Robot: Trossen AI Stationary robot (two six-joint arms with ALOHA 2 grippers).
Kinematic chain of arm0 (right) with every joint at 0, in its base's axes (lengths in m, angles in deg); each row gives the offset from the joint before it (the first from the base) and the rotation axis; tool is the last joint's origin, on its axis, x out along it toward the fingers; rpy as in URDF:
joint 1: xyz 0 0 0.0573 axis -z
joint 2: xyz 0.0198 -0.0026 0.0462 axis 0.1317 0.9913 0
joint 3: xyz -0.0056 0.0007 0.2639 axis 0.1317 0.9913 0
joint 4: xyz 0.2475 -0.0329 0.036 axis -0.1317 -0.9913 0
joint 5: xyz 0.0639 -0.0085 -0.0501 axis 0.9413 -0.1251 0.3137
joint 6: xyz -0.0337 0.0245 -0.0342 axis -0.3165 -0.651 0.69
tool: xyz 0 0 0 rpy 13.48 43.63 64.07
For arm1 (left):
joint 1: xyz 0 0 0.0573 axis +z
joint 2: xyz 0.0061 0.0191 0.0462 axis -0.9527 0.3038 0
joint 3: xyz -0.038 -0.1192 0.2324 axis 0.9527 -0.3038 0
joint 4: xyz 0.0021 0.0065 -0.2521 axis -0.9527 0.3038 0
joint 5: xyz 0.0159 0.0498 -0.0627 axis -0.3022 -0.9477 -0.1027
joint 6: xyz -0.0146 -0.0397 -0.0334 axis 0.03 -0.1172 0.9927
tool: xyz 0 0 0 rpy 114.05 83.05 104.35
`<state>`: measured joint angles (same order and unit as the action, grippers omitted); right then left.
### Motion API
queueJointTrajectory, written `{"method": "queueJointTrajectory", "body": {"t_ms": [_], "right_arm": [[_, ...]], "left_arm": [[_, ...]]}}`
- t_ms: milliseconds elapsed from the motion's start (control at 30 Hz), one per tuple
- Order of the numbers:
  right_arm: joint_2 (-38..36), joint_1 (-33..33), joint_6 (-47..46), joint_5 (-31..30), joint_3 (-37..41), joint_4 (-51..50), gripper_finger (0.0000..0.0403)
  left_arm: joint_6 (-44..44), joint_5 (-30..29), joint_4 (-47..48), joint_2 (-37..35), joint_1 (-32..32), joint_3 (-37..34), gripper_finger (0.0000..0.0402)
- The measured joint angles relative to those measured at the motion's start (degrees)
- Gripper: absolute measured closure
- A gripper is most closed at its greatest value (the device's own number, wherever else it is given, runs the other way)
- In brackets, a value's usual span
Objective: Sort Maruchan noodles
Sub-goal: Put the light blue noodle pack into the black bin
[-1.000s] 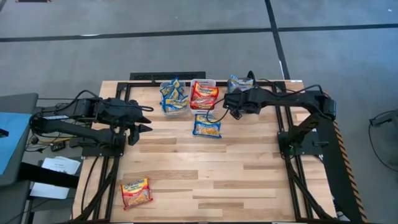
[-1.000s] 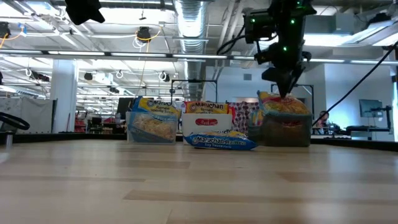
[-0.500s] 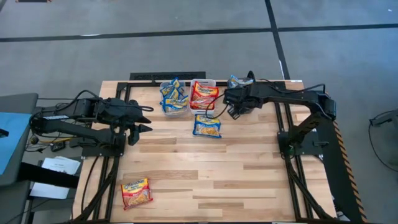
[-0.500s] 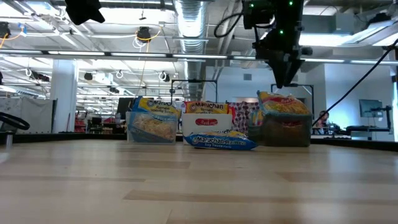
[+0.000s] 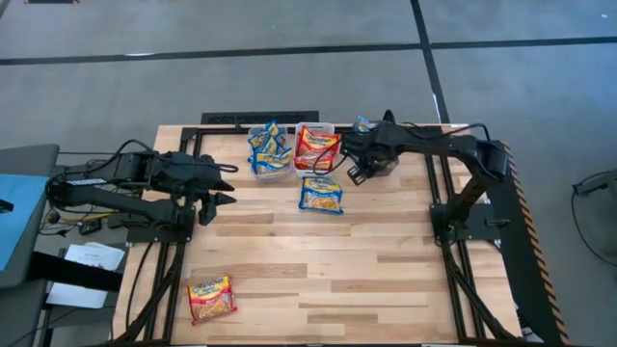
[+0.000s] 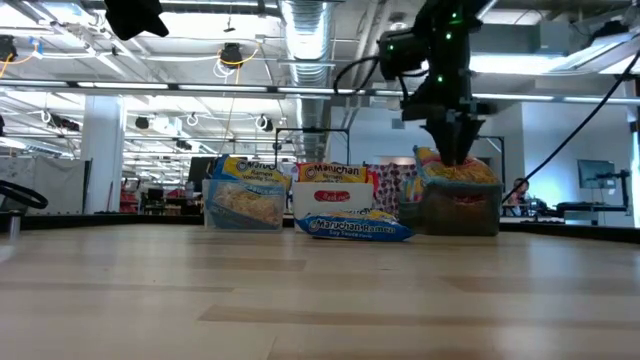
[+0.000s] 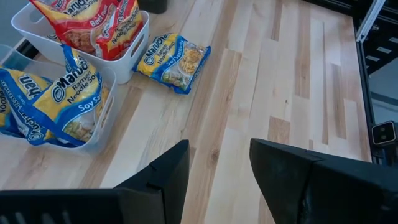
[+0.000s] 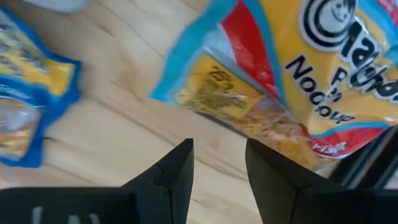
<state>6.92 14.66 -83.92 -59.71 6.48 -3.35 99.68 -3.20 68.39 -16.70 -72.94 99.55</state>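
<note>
Wood tabletop (image 5: 386,260), loose blue packet (image 5: 321,196) at 12. Light, crinkly, slippery, brittle inside; pinch at edge seam. Right gripper (image 5: 355,166) half-open, empty, just beside; left gripper (image 5: 224,183) parted, empty, at 9.

**Both arms raised, both tools parted and empty**

The dark right arm reaches from its base at the right edge across the far part of the counter, elbow bent, and its two-finger right tool (image 5: 353,162) hangs above the surface with fingers parted, nothing between them. The dark left arm is held folded and raised at the left side, its left tool (image 5: 226,183) pointing inward, fingers likewise apart and empty.
</note>
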Motion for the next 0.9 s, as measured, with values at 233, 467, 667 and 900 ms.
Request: {"method": "queueJointTrajectory", "body": {"t_ms": [233, 467, 667, 900], "right_arm": [[2.71, 2.6, -0.31, -0.16, 0.02, -1.82, 0.0235], [4.9, 5.36, -0.37, -3.3, 0.02, -1.85, 0.0235], [4.91, 7.7, -0.71, -2.84, 0.02, -1.83, 0.0235], [4.89, 9.13, -1.98, 3.46, 0.02, -1.37, 0.0235]], "left_arm": [[0.04, 0.0, 0.0, 0.01, 0.0, 0.0, 0.0246], [0.09, 0.0, 0.04, -0.01, 0.0, 0.0, 0.0246], [0.09, 0.0, 0.36, -0.01, 0.0, 0.0, 0.0246], [-0.98, 0.0, 0.37, -0.01, 0.0, 0.0, 0.0246]]}}
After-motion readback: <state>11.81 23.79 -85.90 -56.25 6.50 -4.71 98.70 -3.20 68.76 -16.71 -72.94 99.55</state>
